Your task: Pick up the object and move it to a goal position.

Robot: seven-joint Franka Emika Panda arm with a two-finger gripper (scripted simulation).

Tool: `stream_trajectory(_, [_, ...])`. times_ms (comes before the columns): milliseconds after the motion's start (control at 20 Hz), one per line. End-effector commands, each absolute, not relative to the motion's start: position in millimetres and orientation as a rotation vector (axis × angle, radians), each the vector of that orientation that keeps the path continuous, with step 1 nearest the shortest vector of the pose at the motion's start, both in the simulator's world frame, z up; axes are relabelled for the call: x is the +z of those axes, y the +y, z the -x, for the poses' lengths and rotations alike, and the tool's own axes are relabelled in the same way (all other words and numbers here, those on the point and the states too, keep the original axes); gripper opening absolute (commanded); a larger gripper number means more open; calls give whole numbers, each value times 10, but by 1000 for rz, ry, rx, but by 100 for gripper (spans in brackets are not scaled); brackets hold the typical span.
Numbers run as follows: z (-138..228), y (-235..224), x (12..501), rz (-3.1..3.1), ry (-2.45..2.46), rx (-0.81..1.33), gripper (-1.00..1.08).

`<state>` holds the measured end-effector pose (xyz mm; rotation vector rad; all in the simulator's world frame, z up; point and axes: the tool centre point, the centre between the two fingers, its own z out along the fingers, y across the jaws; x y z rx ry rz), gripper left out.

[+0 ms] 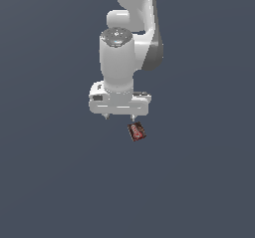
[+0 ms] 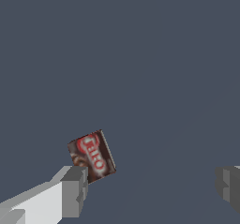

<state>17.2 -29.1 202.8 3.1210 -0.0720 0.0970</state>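
Note:
The object [image 1: 137,131] is a small flat dark red-brown box with a red and white label. It lies flat on the dark grey surface, turned at an angle. In the exterior view it sits just below the finger on that view's right. My white gripper [image 1: 119,117] hangs above the surface with its fingers wide apart and nothing between them. In the wrist view the box [image 2: 92,155] lies beside one fingertip [image 2: 74,190], not between the fingers; the other fingertip [image 2: 228,185] is far across. The gripper [image 2: 150,188] is open.
The white arm [image 1: 127,38] rises behind the gripper toward the top of the exterior view. A plain dark grey surface [image 1: 199,182] surrounds the box on all sides.

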Motion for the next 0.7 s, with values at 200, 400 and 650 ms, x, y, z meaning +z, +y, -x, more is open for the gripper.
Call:
stream_trajectory(200, [-153,-312,1987,-3119,-55,85,100])
stream_trajectory(400, [-110,-369,1909,-3115,-23,60,100])
stream_trajectory(650, [-102,-393,1905,-3114,-22,54,100])
